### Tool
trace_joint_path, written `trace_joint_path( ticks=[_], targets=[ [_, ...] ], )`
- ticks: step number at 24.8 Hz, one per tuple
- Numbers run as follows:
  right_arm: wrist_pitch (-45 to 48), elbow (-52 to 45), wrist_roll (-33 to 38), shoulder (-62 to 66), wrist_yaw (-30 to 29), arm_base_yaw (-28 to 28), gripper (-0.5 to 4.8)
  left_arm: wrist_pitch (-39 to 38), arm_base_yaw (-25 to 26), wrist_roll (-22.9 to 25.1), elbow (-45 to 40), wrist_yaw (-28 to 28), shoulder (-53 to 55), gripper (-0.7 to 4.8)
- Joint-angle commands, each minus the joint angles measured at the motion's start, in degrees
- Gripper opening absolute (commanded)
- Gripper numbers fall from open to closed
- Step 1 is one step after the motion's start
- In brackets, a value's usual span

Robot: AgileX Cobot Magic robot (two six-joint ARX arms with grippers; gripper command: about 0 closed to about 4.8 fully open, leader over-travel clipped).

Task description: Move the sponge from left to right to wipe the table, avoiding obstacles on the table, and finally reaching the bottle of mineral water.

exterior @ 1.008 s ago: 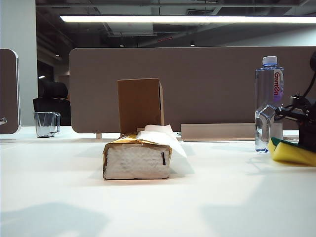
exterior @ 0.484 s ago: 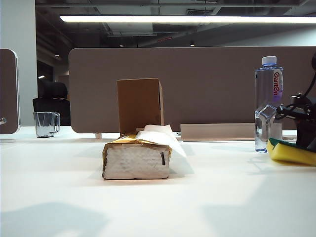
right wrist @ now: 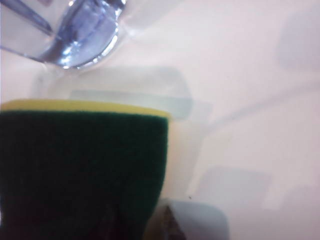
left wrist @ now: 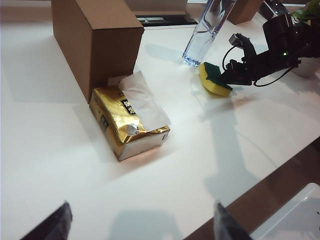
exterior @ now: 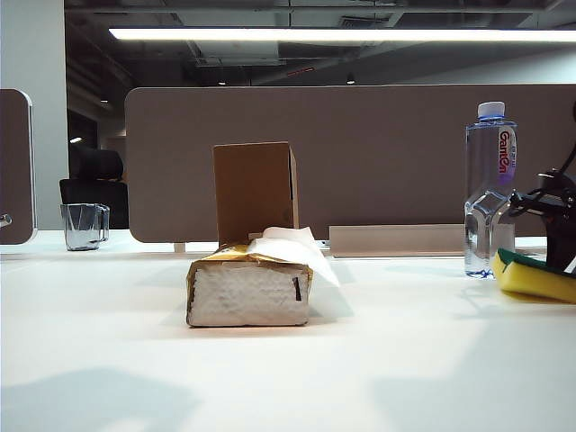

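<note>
The right gripper (left wrist: 226,79) sits at the yellow green-topped foam sponge (left wrist: 214,80) beside the clear plastic water bottle (exterior: 490,189); its grip is unclear. The left gripper (left wrist: 140,225) hangs spread above the white table (exterior: 288,360).

Robot pose at the end of the wiping stroke. The right arm enters at the right edge of the exterior view and, in the left wrist view, occupies the upper right corner as a dark, cabled assembly angled down toward the tabletop. The right gripper (left wrist: 231,80) sits at the sponge (left wrist: 214,80), with its fingers at the block's end; whether the jaws clamp it or stand slightly apart cannot be read. The left gripper (left wrist: 140,225) appears only in its own wrist view, at the bottom of the frame, raised above the table (left wrist: 60,160), fingertips (left wrist: 55,226) spread wide with nothing between them.
</note>
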Motion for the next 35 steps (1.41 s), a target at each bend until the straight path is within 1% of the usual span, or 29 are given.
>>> trace_joint_path(
  ticks=[1,2,4,5,9,12,15,21,23,30,35],
  targets=[
    [-3.10,-0.35,-0.02,-0.31,1.22,-0.33,1.62,0.76,0.04,-0.17,0.37,0.24,0.02,3.67],
    [-3.10,-0.33,-0.02,-0.39,1.22,-0.37,1.81,0.76,0.04,-0.17,0.37,0.24,0.02,3.67],
    [-3.06,-0.31,0.00,-0.48,1.20,-0.35,1.88,0.76,0.04,-0.20,0.37,0.26,0.02,3.67],
    [-3.08,-0.31,0.22,-0.48,0.48,-0.35,2.10,0.76,0.04,-0.20,0.37,0.26,0.02,3.67],
    [-2.93,-0.31,1.09,-0.48,-0.31,-0.44,2.38,0.76,0.04,-0.20,0.37,0.26,0.02,3.67],
    [-3.15,0.44,1.29,-0.48,-2.21,-0.52,2.77,0.76,0.04,-0.20,0.37,0.28,0.02,3.67],
    [-4.15,1.97,1.49,-0.50,-3.56,-0.72,2.80,0.76,0.04,-0.20,0.37,0.28,0.02,3.67],
    [-8.04,6.54,1.44,-0.63,-3.74,-0.72,2.89,0.76,0.04,-0.20,0.37,0.26,0.02,3.66],
    [-8.94,7.65,1.40,-0.98,-3.72,-0.72,3.04,0.76,0.04,-0.17,0.37,0.26,0.02,3.67],
    [-10.27,7.85,1.14,-3.89,-3.74,-0.72,3.08,0.79,0.04,-0.17,0.37,0.26,0.02,3.67],
    [-11.80,7.85,1.03,-6.84,-5.20,-0.72,3.07,0.81,0.04,-0.20,0.37,0.26,0.02,3.67]
  ],
)
